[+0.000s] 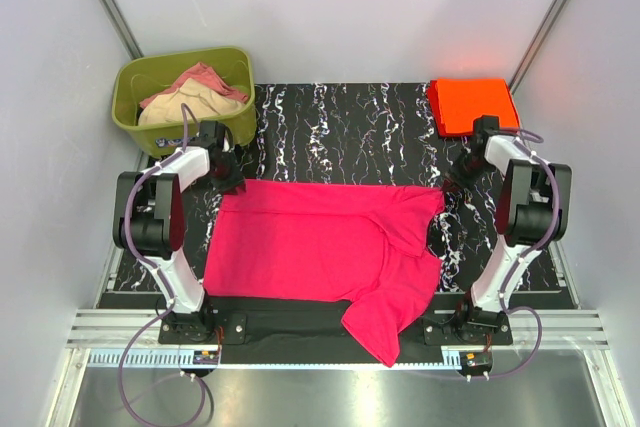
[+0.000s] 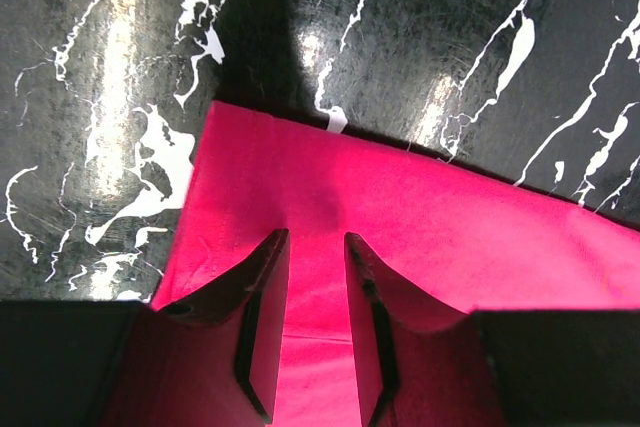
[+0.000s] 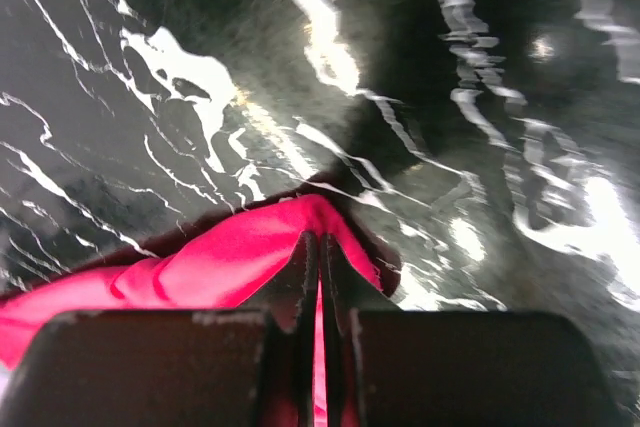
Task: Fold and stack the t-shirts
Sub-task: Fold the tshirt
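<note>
The hot pink t-shirt lies spread across the black marbled mat, its near right part hanging over the front edge. My left gripper is at the shirt's far left corner. In the left wrist view its fingers stand apart over the pink cloth, holding nothing. My right gripper is at the far right corner. In the right wrist view it is shut on a pinched peak of the pink shirt, lifted slightly off the mat. The orange-red t-shirt lies folded at the back right.
An olive-green tub with beige and pink cloth stands at the back left, just behind my left gripper. The black marbled mat shows bare behind the pink shirt. Grey walls close in on both sides.
</note>
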`<action>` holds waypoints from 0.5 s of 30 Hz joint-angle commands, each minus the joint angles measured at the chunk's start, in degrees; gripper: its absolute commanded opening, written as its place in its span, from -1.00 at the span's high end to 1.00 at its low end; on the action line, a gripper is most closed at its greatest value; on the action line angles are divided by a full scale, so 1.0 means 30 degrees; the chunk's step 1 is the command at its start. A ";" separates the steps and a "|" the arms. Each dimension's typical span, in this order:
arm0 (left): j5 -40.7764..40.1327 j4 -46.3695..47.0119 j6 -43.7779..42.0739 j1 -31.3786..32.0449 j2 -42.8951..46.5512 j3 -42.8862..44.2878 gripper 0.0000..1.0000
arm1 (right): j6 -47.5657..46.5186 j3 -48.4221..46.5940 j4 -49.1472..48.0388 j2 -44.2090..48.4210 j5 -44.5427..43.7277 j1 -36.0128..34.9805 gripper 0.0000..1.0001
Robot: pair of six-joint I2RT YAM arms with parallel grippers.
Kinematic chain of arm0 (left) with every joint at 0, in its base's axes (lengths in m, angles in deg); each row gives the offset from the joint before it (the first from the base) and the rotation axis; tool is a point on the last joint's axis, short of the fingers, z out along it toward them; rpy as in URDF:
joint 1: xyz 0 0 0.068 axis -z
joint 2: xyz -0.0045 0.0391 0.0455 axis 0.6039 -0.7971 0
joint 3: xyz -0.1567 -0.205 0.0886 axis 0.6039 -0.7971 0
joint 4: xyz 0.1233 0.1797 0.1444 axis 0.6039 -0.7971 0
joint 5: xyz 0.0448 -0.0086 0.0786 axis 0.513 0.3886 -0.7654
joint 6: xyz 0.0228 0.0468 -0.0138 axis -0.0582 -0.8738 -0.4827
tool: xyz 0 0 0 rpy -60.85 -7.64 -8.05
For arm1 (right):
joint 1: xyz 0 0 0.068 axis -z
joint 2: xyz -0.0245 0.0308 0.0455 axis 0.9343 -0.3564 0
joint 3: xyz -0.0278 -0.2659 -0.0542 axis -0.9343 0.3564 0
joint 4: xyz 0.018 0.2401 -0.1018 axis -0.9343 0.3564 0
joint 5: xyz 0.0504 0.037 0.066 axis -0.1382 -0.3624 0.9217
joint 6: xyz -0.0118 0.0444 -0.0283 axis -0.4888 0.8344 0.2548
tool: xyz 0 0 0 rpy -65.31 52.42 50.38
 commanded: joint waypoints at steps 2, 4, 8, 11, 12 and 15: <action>-0.0632 0.0720 -0.0259 -0.0079 -0.0113 -0.0181 0.33 | 0.0735 0.0094 -0.0901 0.1757 -0.2781 0.0215 1.00; -0.0749 0.0749 -0.0376 -0.0079 -0.0055 -0.0122 0.33 | 0.0501 -0.0168 -0.1047 0.1613 -0.2754 0.0215 1.00; -0.0924 0.0749 -0.0582 -0.0079 0.0121 0.0054 0.33 | 0.0150 -0.0609 -0.0551 0.0588 -0.2461 0.0215 0.99; -0.0925 0.0487 -0.0698 -0.0079 0.0995 0.0142 0.31 | -0.0230 -0.1018 0.0764 0.0555 -0.2955 0.0215 0.54; -0.0896 0.0428 -0.0757 -0.0050 0.1319 0.0113 0.30 | -0.0349 -0.1339 0.1232 0.0673 -0.3306 0.0215 0.34; -0.0692 -0.0041 -0.0699 0.0125 0.2813 0.0055 0.23 | -0.0876 -0.1430 0.3138 0.1900 -0.4742 0.0215 -0.21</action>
